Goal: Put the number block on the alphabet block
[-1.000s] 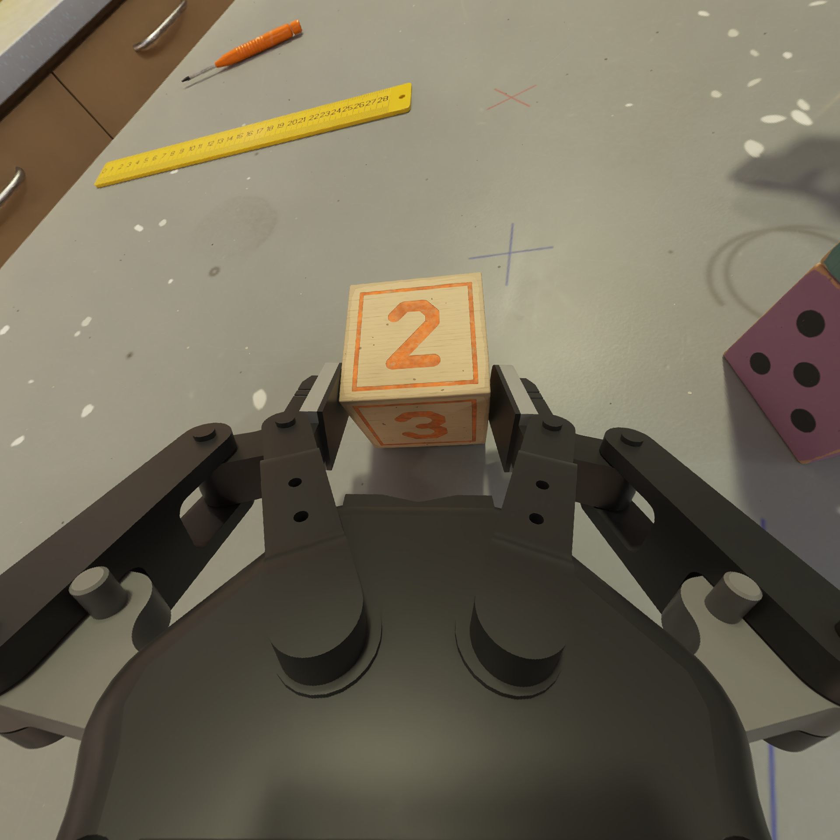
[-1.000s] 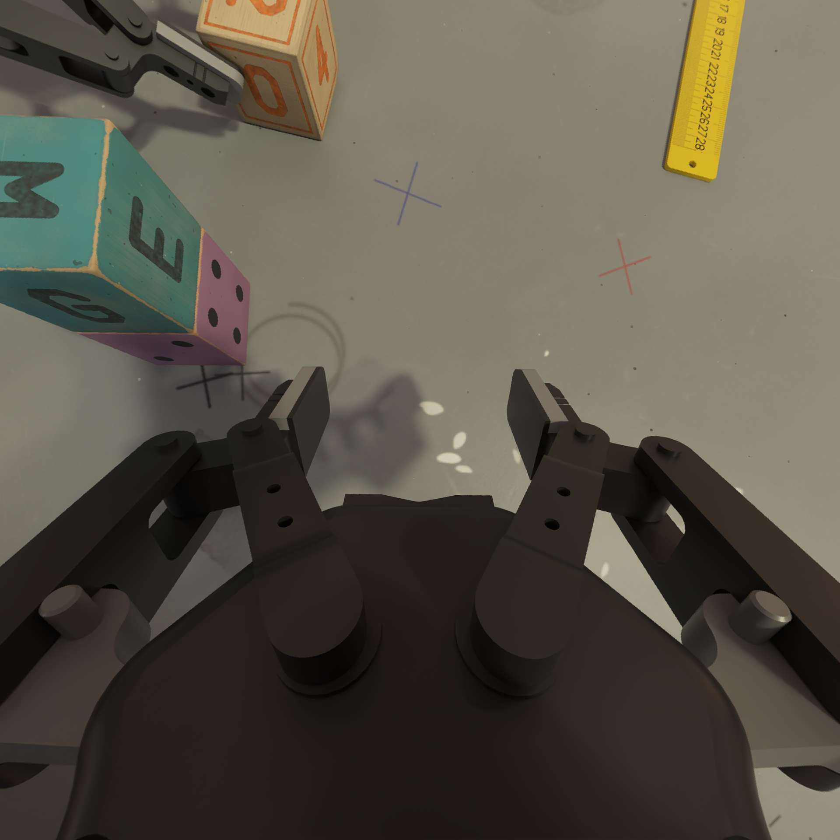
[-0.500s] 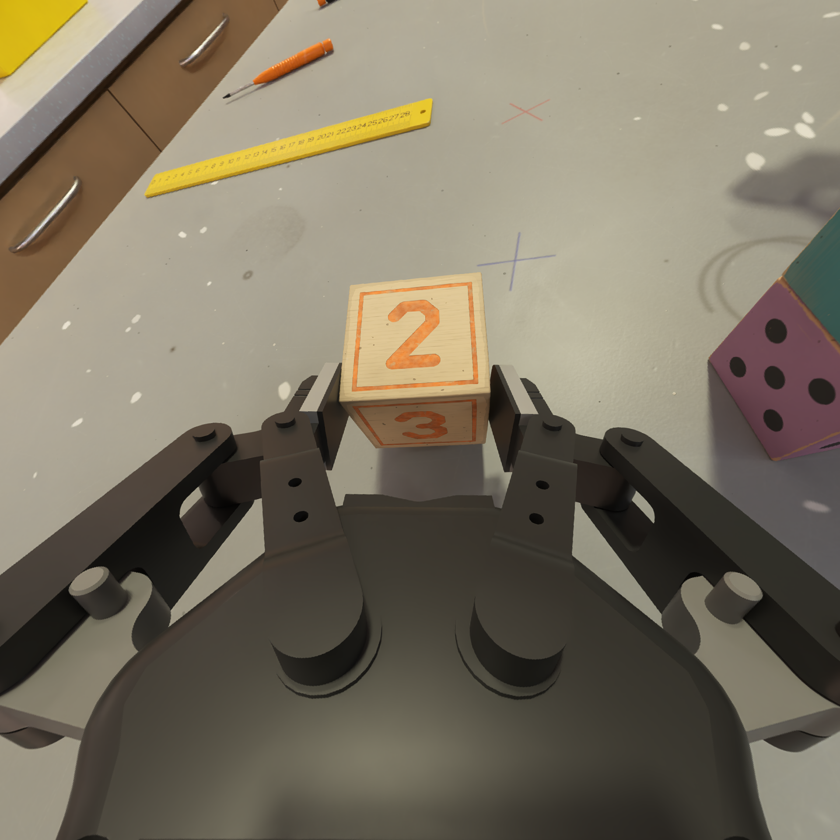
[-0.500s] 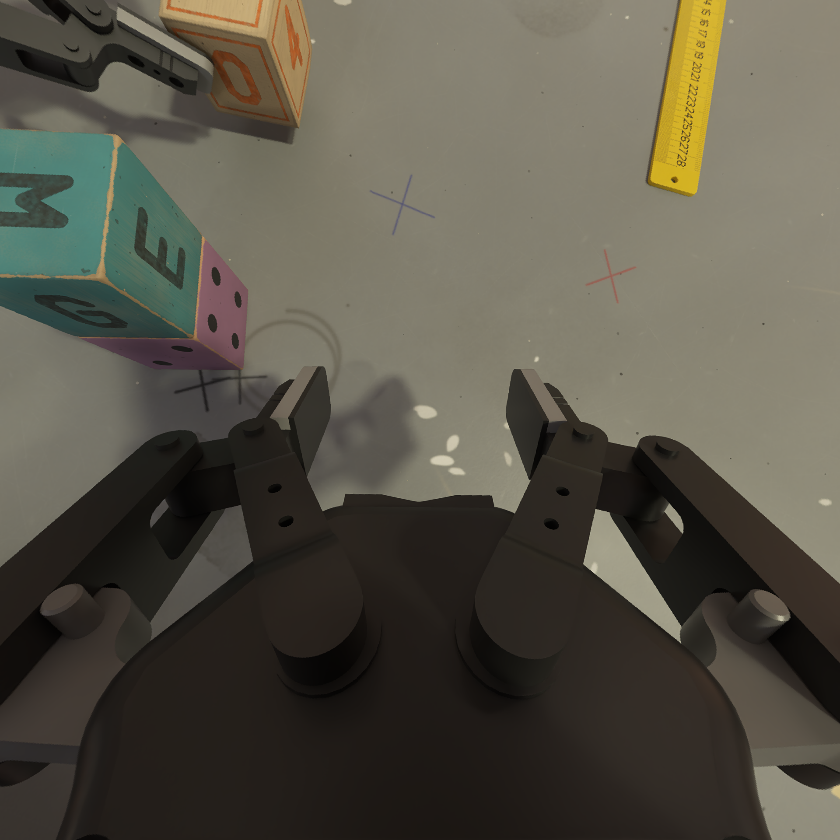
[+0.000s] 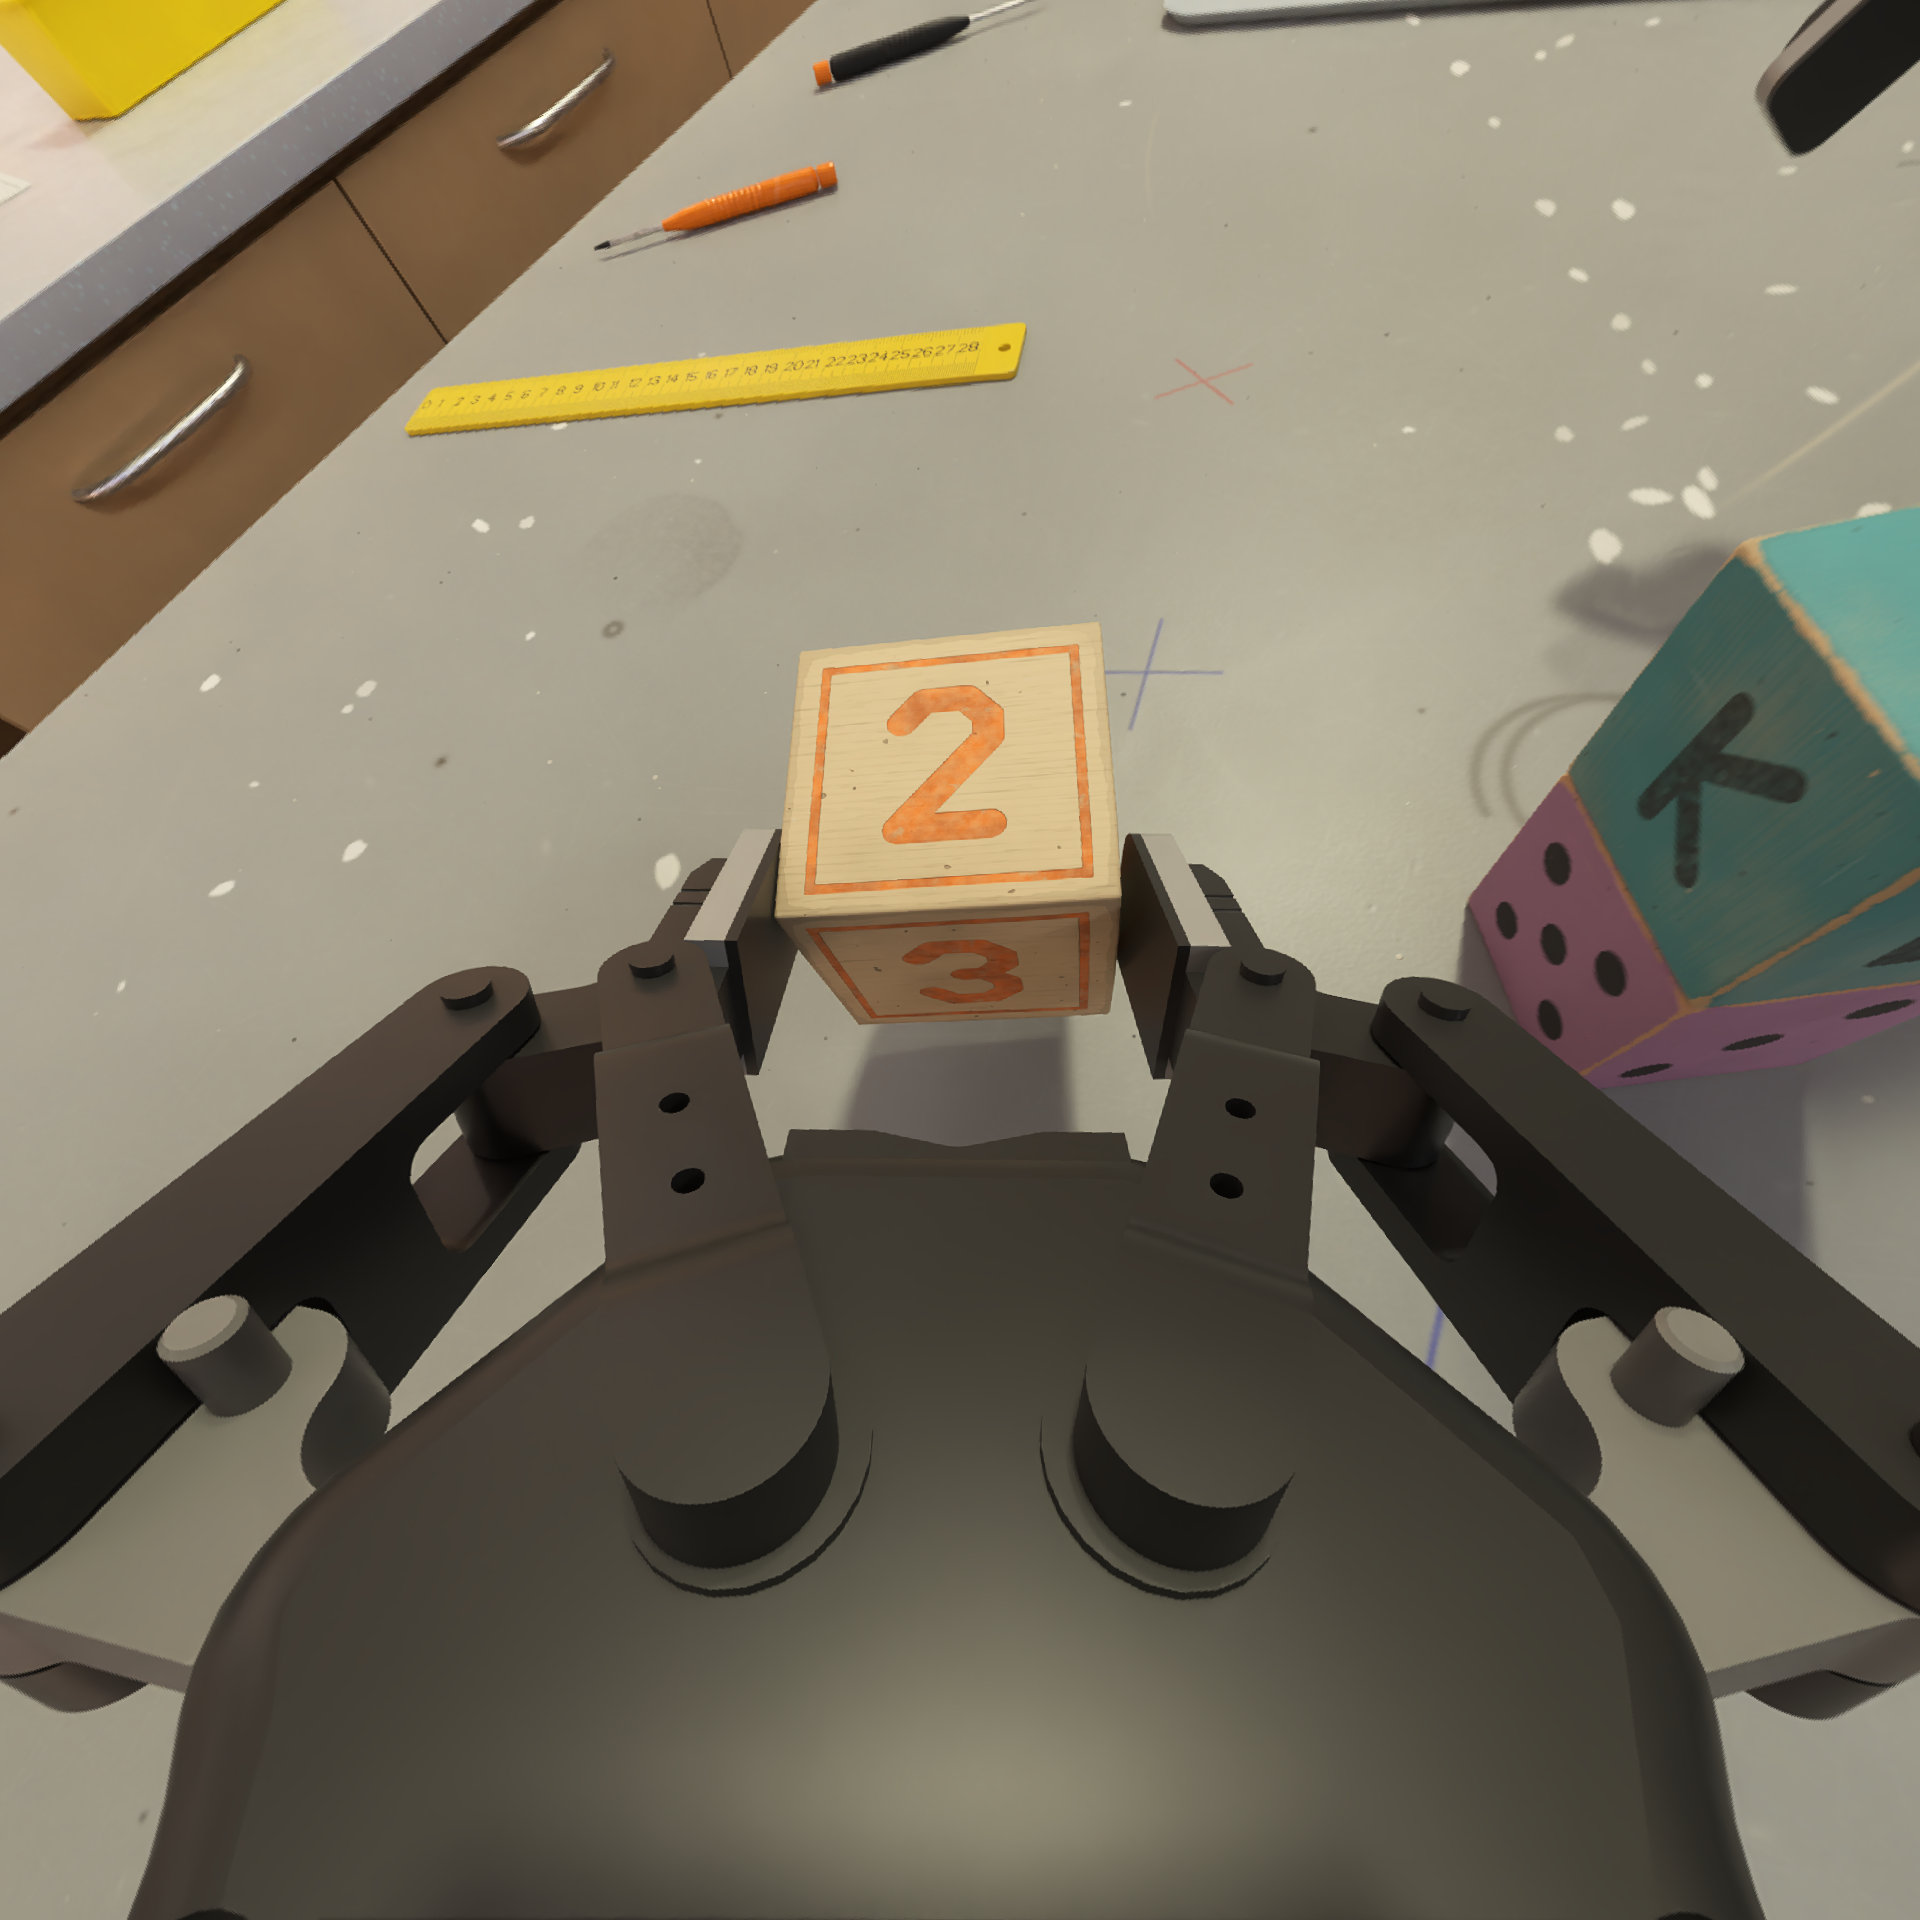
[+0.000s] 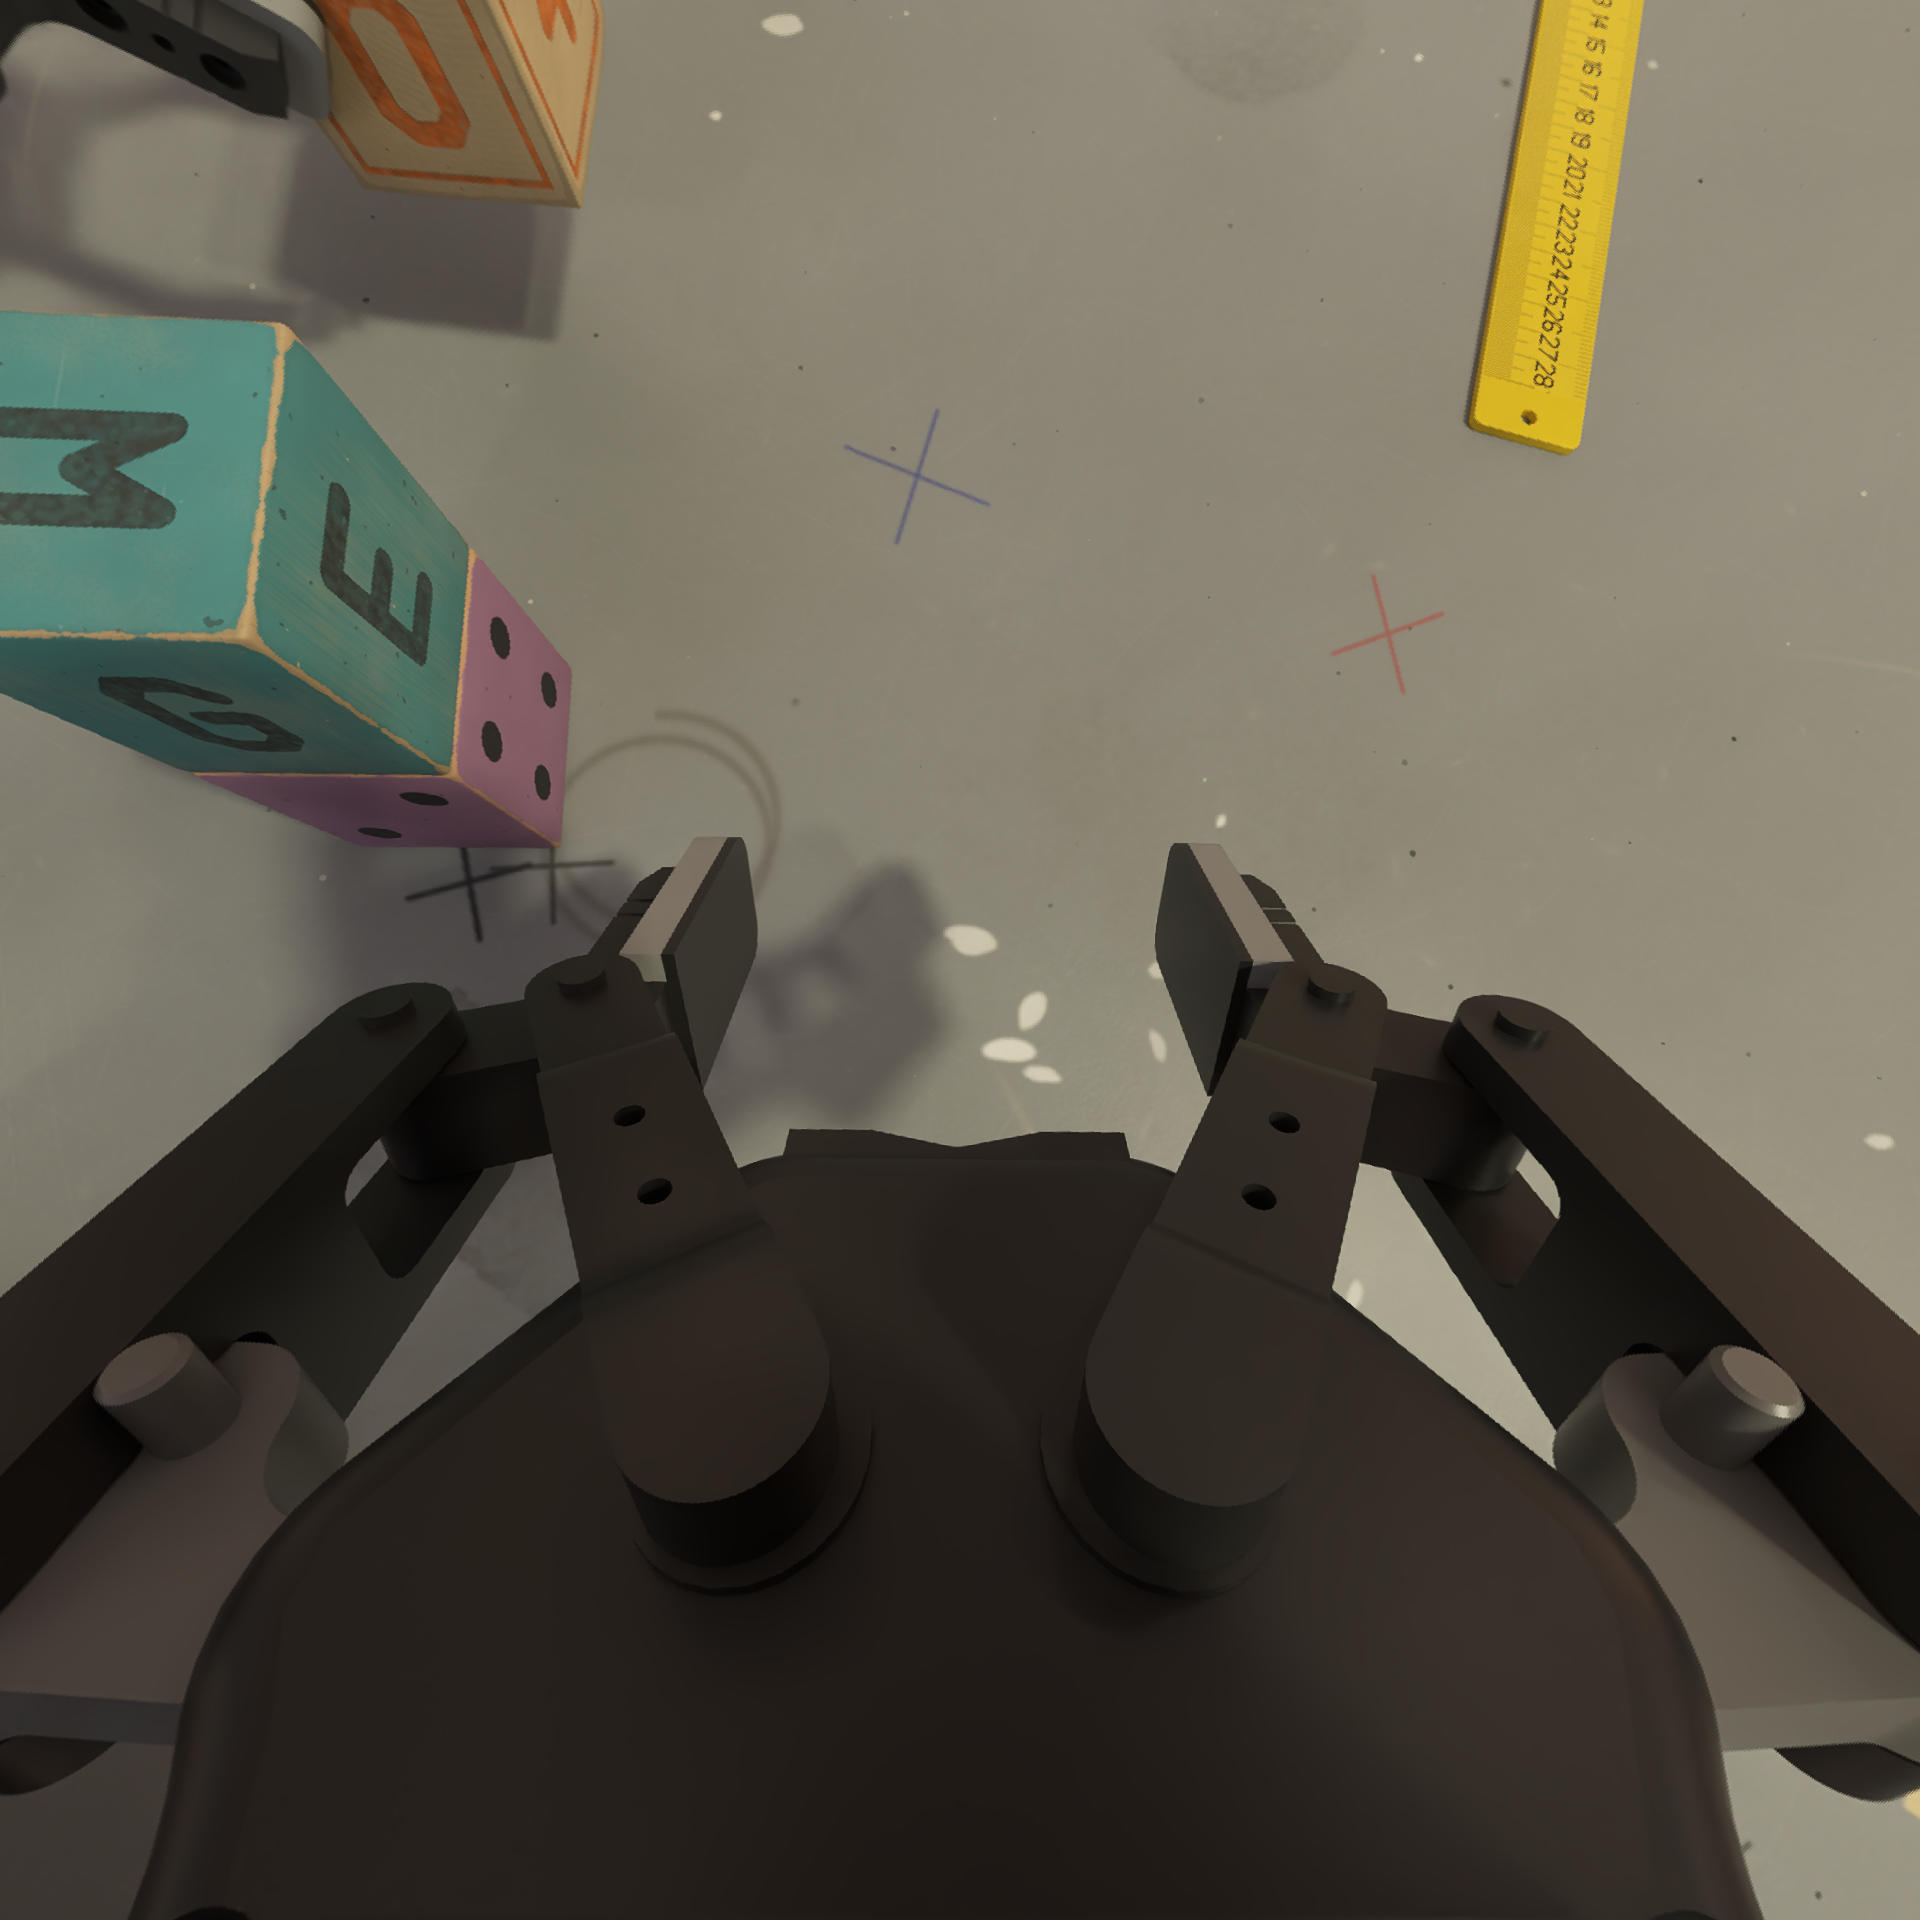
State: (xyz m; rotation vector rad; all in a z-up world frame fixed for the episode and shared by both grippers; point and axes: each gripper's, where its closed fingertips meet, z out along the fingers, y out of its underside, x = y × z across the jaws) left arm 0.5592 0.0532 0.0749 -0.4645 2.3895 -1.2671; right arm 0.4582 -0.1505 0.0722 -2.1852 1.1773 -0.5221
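Note:
My left gripper point(image 5: 948, 935) is shut on the number block point(image 5: 945, 779), a pale wooden cube with orange digits, and holds it above the grey table; its shadow lies below. The block also shows at the top left of the right wrist view point(image 6: 468, 104). The alphabet block point(image 5: 1766, 821), teal with black letters, sits on top of a purple dice block point(image 5: 1558, 935) to the right of the held block. Both show at the left of the right wrist view: the alphabet block point(image 6: 208, 540) and the dice block point(image 6: 514, 696). My right gripper point(image 6: 956, 925) is open and empty above the table.
A yellow ruler point(image 5: 717, 379) lies on the table beyond the held block, also in the right wrist view point(image 6: 1558, 229). An orange screwdriver point(image 5: 727, 203) and a black one point(image 5: 904, 47) lie farther back. Brown drawers point(image 5: 208, 364) stand at the left. Crosses mark the table point(image 6: 914, 478).
My left gripper has risen with the number block and moved toward the stacked blocks, which now show larger at the right. The right gripper has stayed open and shifted slightly.

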